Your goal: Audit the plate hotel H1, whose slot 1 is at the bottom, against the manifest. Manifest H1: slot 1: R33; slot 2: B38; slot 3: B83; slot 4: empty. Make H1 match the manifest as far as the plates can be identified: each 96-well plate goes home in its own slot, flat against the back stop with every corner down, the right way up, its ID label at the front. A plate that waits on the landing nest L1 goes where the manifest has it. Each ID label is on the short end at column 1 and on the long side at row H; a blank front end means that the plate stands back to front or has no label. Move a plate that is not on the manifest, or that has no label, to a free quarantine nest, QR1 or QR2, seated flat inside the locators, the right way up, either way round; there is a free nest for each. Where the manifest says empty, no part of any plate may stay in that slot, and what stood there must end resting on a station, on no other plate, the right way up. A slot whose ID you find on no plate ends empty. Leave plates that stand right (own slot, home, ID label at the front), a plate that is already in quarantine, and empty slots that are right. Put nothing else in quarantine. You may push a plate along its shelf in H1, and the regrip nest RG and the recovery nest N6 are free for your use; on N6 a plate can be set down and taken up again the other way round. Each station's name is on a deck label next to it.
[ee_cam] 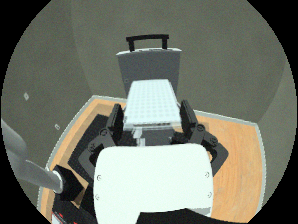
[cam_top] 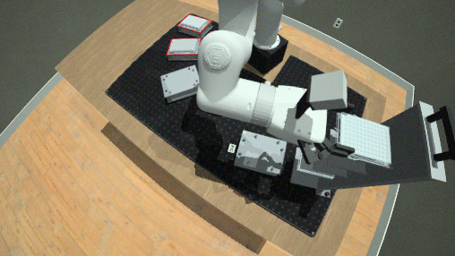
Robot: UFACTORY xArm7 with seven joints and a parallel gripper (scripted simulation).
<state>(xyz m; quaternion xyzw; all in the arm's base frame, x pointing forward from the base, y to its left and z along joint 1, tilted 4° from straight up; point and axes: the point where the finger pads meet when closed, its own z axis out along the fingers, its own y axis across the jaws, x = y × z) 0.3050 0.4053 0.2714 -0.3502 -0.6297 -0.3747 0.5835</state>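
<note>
So the gripper is pinching a 96-well plate by its near short end, way out at 3 o'clock on the deck, at the front of the plate hotel. In the wrist view the fingers hug both long sides and the plate sits level. My take: keep it flat, move slow and straight, don't tilt. I can't read any ID label from here, so I'd check that before committing to a slot or a quarantine nest.
</note>
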